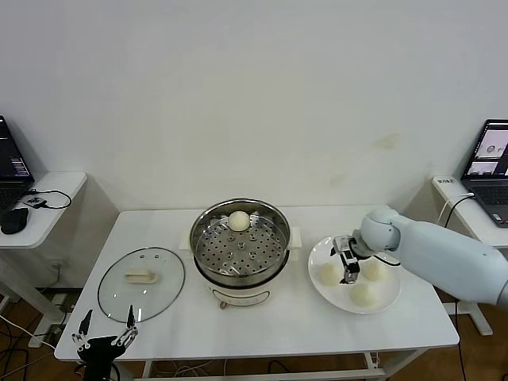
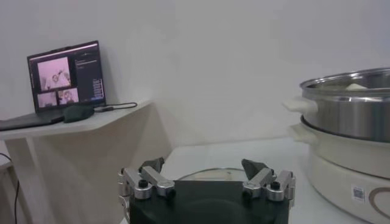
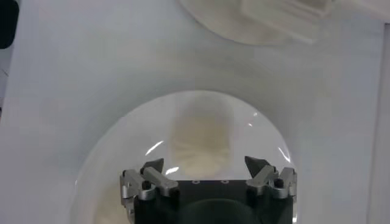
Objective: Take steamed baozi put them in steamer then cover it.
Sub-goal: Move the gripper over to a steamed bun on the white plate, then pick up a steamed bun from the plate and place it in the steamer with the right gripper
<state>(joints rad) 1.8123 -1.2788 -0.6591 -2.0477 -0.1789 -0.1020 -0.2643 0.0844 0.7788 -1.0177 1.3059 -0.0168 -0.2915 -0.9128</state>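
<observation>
The steamer [image 1: 240, 246] stands mid-table with one baozi [image 1: 238, 220] on its perforated tray at the far side. Three more baozi [image 1: 329, 273] [image 1: 373, 270] [image 1: 363, 294] lie on the white plate [image 1: 333, 300] to its right. My right gripper [image 1: 347, 266] is open and empty, low over the plate among the buns. In the right wrist view one baozi [image 3: 198, 141] lies just ahead of the open gripper [image 3: 204, 163]. The cover [image 1: 141, 283] lies flat on the table left of the steamer. My left gripper [image 1: 105, 325] is open and parked off the table's front-left corner.
Side desks with laptops [image 1: 492, 159] stand at the far left and far right. In the left wrist view the steamer [image 2: 353, 115] rises to one side, the cover's rim [image 2: 210, 172] lies just beyond the gripper [image 2: 203, 164], and a laptop [image 2: 64, 79] sits behind.
</observation>
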